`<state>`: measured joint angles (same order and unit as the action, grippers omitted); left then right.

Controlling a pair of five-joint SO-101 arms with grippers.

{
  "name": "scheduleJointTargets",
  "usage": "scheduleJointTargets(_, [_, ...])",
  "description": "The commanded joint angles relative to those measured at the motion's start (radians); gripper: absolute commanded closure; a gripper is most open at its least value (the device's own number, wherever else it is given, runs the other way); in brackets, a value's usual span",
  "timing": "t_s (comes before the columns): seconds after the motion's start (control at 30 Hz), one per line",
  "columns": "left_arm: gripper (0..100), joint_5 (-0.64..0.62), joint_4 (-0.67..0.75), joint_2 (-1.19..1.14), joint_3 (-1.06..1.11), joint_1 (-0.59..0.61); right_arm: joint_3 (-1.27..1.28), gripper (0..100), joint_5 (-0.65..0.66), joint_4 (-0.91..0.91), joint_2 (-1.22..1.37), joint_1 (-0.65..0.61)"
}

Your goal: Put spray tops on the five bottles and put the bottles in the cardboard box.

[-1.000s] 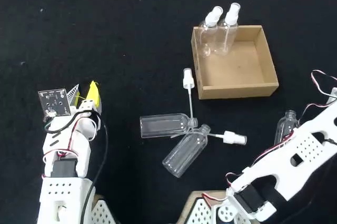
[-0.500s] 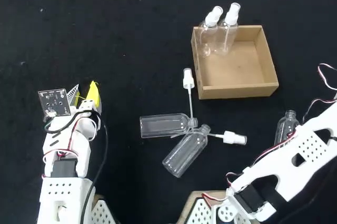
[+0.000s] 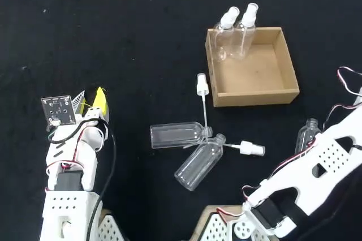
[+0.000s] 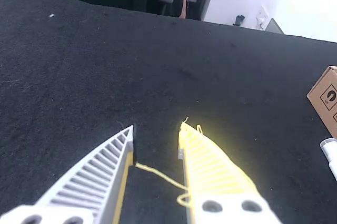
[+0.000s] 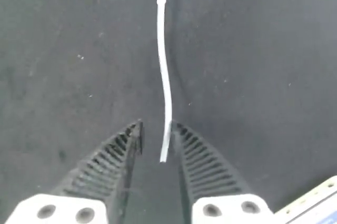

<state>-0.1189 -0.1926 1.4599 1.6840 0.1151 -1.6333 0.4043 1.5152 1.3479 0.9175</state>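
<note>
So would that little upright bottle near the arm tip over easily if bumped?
The upright bottle looks empty and tall for its width, so it's probably light and tips easily. Once down, its round body would likely roll.

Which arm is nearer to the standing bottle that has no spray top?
Right. The right arm lies just beside the standing bottle. The left arm sits far across the table, beyond the two lying bottles.

I see the counter (image 3: 141,48) covered in matt black cloth, flecked with lint. The bottles (image 3: 175,135) are clear, glossy plastic, and the spray tops (image 3: 251,149) are smooth white plastic. The cardboard box (image 3: 257,98) looks matt brown. The left fingers (image 4: 210,166) are ribbed plastic.
</note>
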Motion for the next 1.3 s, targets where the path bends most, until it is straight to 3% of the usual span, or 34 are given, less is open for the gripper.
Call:
scheduleJointTargets(0.0, [86,-0.006,0.005,0.012,0.024,0.007,-0.036,86.9,-0.011,0.017,-0.021,-0.018])
scheduleJointTargets(0.27, [86,-0.006,0.005,0.012,0.024,0.007,-0.035,86.9,-0.012,0.015,0.004,0.003])
scheduleJointTargets(0.43, [86,-0.006,0.005,0.012,0.024,0.007,-0.036,94.0,-0.018,0.009,0.036,0.011])
scheduleJointTargets(1.27, [86,-0.006,0.005,0.012,0.024,0.007,-0.033,94.1,-0.014,-0.032,-0.061,0.014])
